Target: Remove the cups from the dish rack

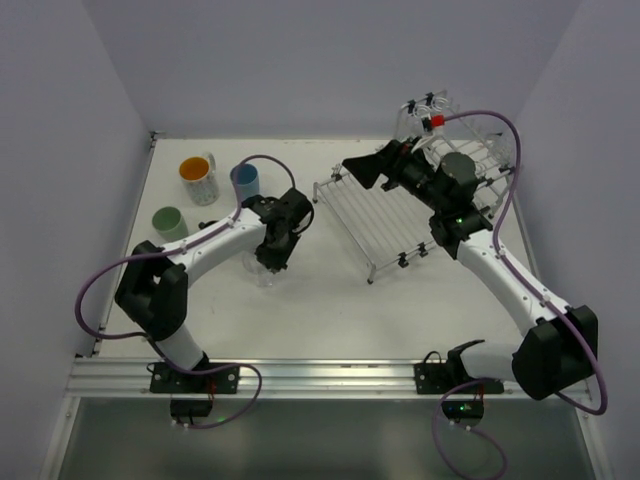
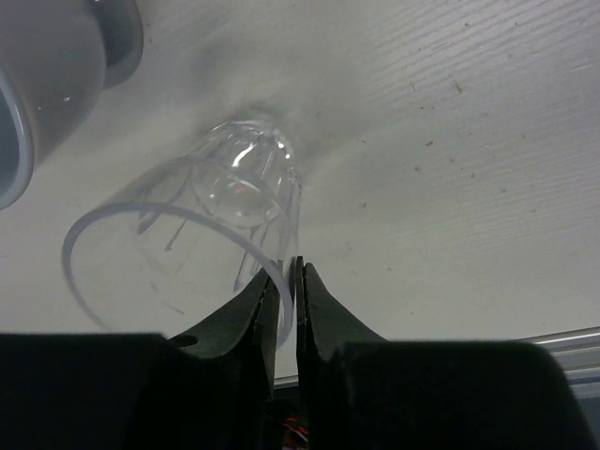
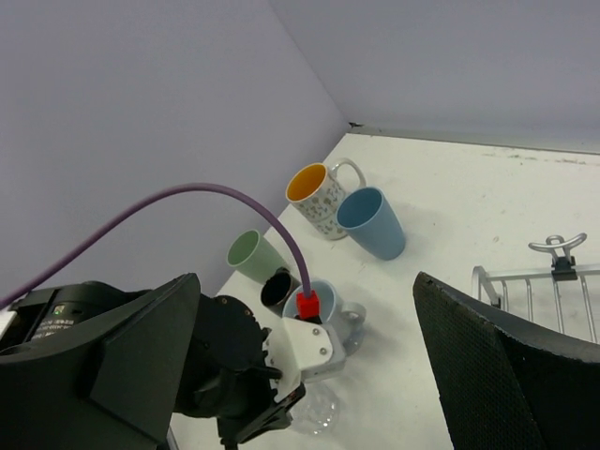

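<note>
Mostly unloaded: your left claw (image 2: 292, 272) pinches clear glass tumbler (image 2: 183, 230), 8 o'clock of silver wire rack (image 1: 375, 215); right claw (image 3: 305, 281) spread.

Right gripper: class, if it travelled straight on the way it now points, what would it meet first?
Hard to say: the blue cup beside the orange-lined mug is roughly dead ahead of the open right gripper, but height is unclear, so it might pass above the cup.

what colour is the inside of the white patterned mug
Orange. The mug shows best in the right wrist view.
</note>
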`<action>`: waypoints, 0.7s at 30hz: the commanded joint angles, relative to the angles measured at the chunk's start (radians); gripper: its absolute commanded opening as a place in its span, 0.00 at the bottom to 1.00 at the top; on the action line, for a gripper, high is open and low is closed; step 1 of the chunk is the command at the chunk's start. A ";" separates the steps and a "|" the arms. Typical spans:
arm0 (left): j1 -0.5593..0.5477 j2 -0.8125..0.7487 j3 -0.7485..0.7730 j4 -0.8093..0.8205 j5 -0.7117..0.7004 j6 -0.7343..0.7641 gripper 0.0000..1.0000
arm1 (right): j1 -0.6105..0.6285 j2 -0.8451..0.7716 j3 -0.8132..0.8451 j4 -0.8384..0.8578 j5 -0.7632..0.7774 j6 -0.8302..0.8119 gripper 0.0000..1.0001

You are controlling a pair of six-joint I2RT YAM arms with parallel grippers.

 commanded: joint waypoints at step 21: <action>-0.006 -0.320 0.011 0.252 -0.176 -0.012 1.00 | -0.161 -0.214 0.095 -0.450 0.715 -0.387 0.99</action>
